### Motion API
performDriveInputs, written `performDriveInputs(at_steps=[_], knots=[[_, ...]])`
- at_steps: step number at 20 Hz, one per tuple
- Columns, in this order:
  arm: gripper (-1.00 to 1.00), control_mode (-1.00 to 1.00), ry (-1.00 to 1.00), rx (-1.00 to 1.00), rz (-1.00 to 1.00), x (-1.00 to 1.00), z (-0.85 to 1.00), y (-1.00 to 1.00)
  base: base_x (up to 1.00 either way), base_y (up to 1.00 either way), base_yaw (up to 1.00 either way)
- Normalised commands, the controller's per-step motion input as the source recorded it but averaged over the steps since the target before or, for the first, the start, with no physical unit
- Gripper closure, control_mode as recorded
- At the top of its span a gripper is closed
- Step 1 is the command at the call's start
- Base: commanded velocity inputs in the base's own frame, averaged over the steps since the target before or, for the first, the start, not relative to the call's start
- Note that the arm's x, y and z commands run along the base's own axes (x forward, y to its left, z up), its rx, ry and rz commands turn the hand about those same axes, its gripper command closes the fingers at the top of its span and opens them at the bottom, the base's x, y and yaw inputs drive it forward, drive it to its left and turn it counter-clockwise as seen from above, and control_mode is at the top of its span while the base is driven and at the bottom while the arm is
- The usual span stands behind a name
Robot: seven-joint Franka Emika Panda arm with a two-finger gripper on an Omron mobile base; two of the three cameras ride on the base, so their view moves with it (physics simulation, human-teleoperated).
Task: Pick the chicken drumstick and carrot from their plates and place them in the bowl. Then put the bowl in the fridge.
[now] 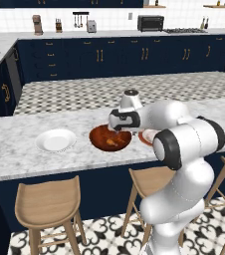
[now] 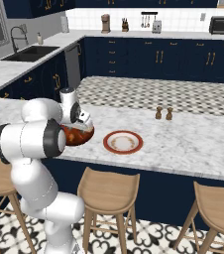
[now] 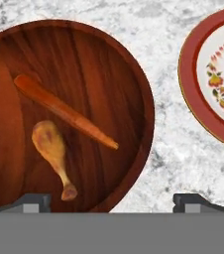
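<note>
Pincer (image 3: 111, 201) first: in the hand view its two dark tips stand wide apart at the bottom edge, open and holding nothing, with one tip over the wooden bowl (image 3: 134, 89) and the other over bare marble. Both foods lie inside that bowl, the carrot (image 3: 64, 111) slanting across the middle and the chicken drumstick (image 3: 52, 149) just beside it, nearer the tips; a red-rimmed plate (image 3: 188, 84) sits bare off to one side. From the left base view, the arm (image 1: 184, 144) bends low over the worktop (image 1: 15, 144), its hand hanging right above the bowl (image 1: 100, 142), and a white plate (image 1: 56, 140) lies bare nearby on the far side from the arm. From the right base view, the bowl (image 2: 79, 136) is half hidden behind the arm's elbow, the red-rimmed plate (image 2: 123, 142) rests just beside it, and two small shakers (image 2: 163, 113) stand close together further along. By my reckoning the filling is done and the bowl still has to go to the fridge. The risk now lies in the lift: a grip on one thin wooden rim could let the bowl tip and spill both foods, or the hand could knock the plate close by.
</note>
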Motion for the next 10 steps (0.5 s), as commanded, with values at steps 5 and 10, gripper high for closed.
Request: performDriveInputs(at_steps=[5,10], knots=[[-1.00,-1.00,0.09,0.22,-0.24,0.01,-0.12,-0.25,0.00,0.00,0.00],[-1.00,-1.00,0.08,0.03,-0.01,0.02,-0.41,-0.07,0.00,0.00,0.00]])
